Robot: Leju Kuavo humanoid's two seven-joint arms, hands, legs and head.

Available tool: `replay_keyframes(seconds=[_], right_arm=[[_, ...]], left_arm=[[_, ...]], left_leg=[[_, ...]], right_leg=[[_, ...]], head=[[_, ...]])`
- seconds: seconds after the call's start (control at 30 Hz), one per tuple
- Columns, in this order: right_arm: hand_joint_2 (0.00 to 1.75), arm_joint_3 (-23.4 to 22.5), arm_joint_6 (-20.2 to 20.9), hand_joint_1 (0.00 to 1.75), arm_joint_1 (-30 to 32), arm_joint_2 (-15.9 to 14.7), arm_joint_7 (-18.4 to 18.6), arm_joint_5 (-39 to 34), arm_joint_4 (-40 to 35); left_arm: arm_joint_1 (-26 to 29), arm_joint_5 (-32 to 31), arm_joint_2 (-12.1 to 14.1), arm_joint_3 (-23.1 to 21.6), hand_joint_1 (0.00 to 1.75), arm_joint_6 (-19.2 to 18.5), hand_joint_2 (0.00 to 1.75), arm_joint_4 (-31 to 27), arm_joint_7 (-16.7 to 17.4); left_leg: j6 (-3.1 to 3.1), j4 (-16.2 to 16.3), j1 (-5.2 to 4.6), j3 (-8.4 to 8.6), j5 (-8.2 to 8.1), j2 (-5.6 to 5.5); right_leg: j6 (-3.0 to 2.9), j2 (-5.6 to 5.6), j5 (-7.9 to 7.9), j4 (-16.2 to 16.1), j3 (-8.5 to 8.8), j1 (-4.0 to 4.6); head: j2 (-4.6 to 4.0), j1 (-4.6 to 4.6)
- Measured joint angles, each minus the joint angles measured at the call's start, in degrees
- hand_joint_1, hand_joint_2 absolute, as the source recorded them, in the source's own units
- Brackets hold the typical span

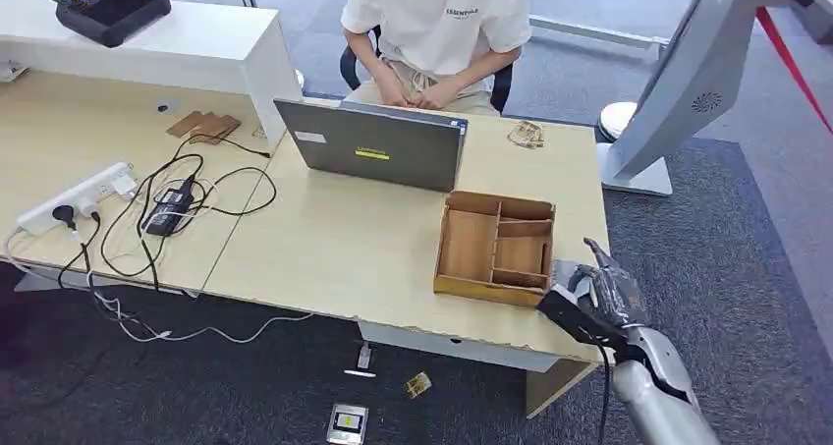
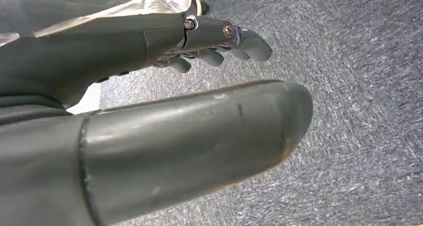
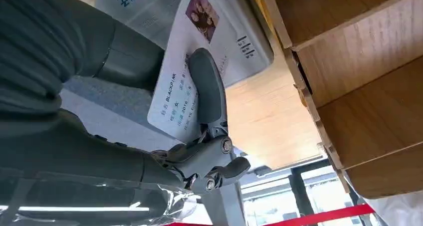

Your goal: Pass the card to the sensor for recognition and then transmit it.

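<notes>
— What did the head view give you?

— The right hand sat at the near right corner of the counter, just beside the wooden tray. From up there I could not make out what it carried. An open laptop stood further back, and a person in a white shirt sat behind it. A power strip with tangled cables lay at the left end of the counter.

— And the right wrist view?

— That settled it. The card, pale with printed text and a small photo, was pinched between the thick thumb and one of the fingers, which lay flat across its face. The card hung close to the tray's outer wall, over the counter's edge; I couldn't tell whether it touched the wood.

— The left hand?

— The left hand showed in its own wrist view, above grey carpet. Its fingers were curled a little and apart from the thumb, with nothing between them.
</notes>
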Motion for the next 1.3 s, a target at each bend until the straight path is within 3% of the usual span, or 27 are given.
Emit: replay_keyframes(seconds=[0.37,0.57,0.8,1.0,1.1,1.3], right_arm=[[1.75,0.0,-5.4,1.75,-2.5,0.7,1.3,-5.7,0.7],[1.75,-1.4,-7.2,1.75,-5.1,0.7,3.0,-10.7,-3.1],[1.75,-2.5,-6.8,1.75,-8.3,0.6,3.5,-10.7,-6.9],[1.75,-2.4,-3.9,1.75,-12.1,1.4,3.3,-7.3,-7.1],[1.75,-2.0,-1.2,1.75,-14.8,3.0,1.6,-5.1,-5.6],[1.75,-1.1,0.0,1.75,-21.3,6.0,-1.3,-2.6,0.9]], left_arm=[[0.1,-0.7,0.0,0.1,0.0,0.3,0.0,0.0,0.4],[0.0,-1.4,-0.1,0.1,0.0,0.3,0.0,0.0,0.5],[-0.7,-3.3,-0.2,0.1,0.0,-0.8,0.0,0.0,0.8],[-2.6,-5.8,-0.3,-0.1,0.0,-2.6,0.0,0.0,1.7],[-3.8,-7.6,-0.4,-0.2,0.0,-4.1,0.0,-0.1,2.0],[-5.8,-9.5,-0.5,-1.1,0.0,-6.0,0.0,-0.3,2.6]], left_leg=[[0.0,0.0,-0.01,-0.02,0.0,-0.01],[0.0,0.0,-0.01,-0.02,0.0,0.0],[0.0,0.0,-0.01,-0.02,0.01,0.0],[-0.02,0.0,0.0,-0.03,0.02,-0.01],[-0.05,0.0,0.0,-0.04,0.05,-0.01],[-0.05,0.0,0.01,-0.06,0.06,-0.02]], right_leg=[[0.0,0.0,0.0,0.0,-0.02,0.0],[0.0,0.0,0.0,0.0,-0.03,-0.01],[-0.01,0.0,0.02,0.0,-0.03,-0.01],[-0.03,0.0,0.04,0.1,-0.03,0.0],[-0.04,0.0,0.04,0.1,-0.05,0.0],[-0.04,0.0,0.04,0.1,-0.06,0.0]], head=[[0.0,0.0],[0.0,0.0],[0.0,0.0],[0.0,-0.02],[0.0,0.0],[0.0,0.0]])
